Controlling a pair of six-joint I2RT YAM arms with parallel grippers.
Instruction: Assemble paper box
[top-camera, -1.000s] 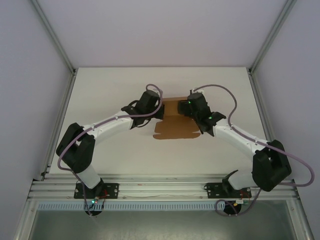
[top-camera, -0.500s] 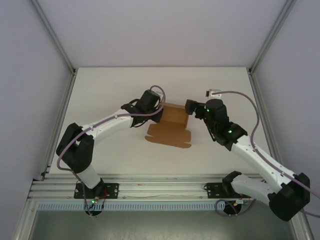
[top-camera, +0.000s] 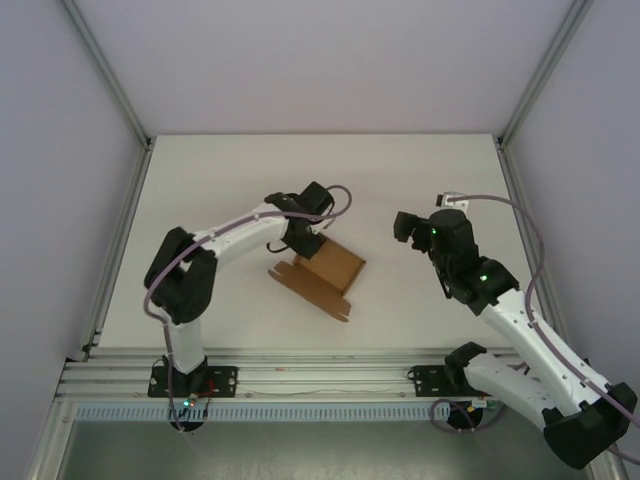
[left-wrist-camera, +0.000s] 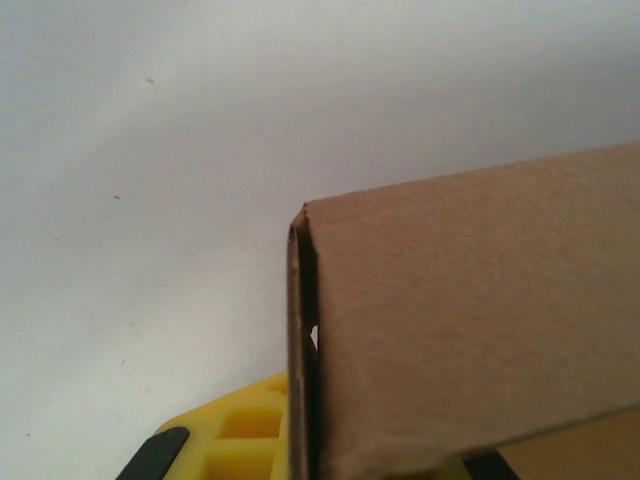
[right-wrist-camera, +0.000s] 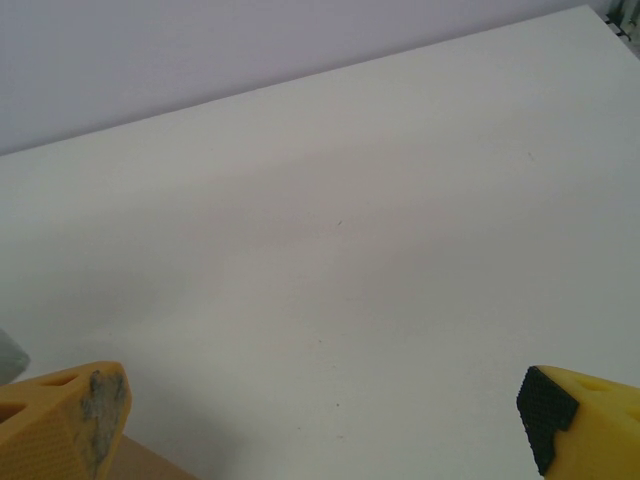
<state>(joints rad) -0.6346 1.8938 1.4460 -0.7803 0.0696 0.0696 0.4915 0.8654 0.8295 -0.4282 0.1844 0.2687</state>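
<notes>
The partly folded brown paper box (top-camera: 325, 272) was near the middle of the table (top-camera: 230, 180), its far-left wall pinched by the clenched left hand (top-camera: 308, 240), while the right hand (top-camera: 405, 228) hung released and spread wide, well apart toward the table's right edge.

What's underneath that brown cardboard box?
Mostly the white table. In the left wrist view, one of the left fingers pokes out below the cardboard box at its edge. Whatever lies directly beneath the cardboard is covered.
</notes>
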